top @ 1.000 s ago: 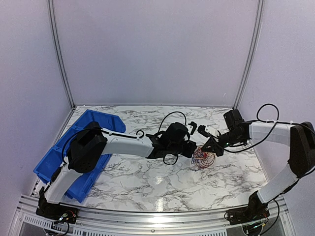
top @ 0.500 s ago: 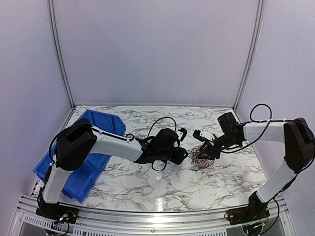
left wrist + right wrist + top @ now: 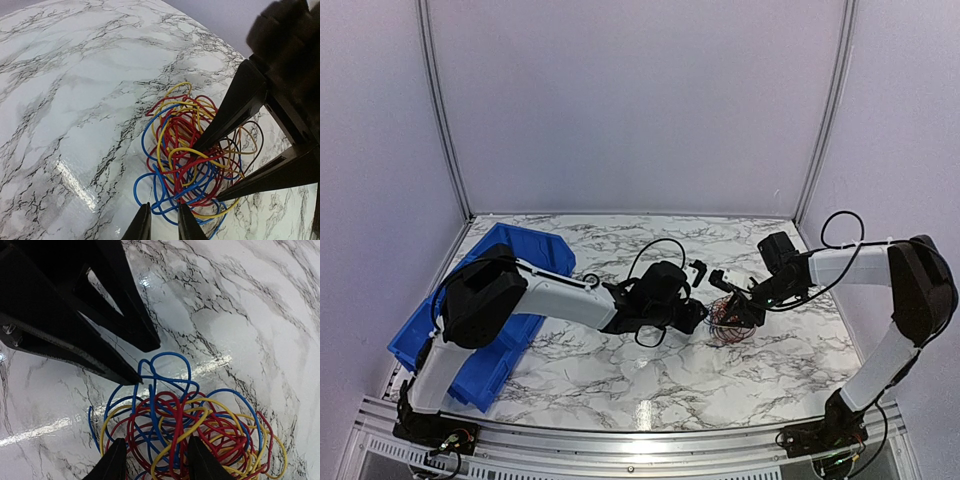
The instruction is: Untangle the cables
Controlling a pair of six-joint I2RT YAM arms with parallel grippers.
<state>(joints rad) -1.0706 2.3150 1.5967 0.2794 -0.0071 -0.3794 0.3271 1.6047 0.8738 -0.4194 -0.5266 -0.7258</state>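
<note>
The cables (image 3: 727, 322) are a fist-sized tangle of thin red, blue, yellow and tan wires on the marble table, right of centre. My left gripper (image 3: 701, 316) is at the tangle's left edge. In the left wrist view it (image 3: 164, 221) is open a little, its tips either side of blue loops at the edge of the cables (image 3: 190, 155). My right gripper (image 3: 738, 308) is open over the tangle. In the right wrist view it (image 3: 156, 462) straddles the cables (image 3: 190, 430), with its fingers (image 3: 235, 105) pressed into them. The left fingers (image 3: 100, 360) touch a blue loop.
A blue bin (image 3: 515, 245) lies at the table's left side under the left arm. The marble table (image 3: 650, 380) is walled by white panels at the back and sides. Thick black arm cables loop above both wrists.
My right gripper has moved left and down into the tangle. My left gripper has drawn back slightly left and lower, to the tangle's left edge. The tangle has shifted slightly left.
</note>
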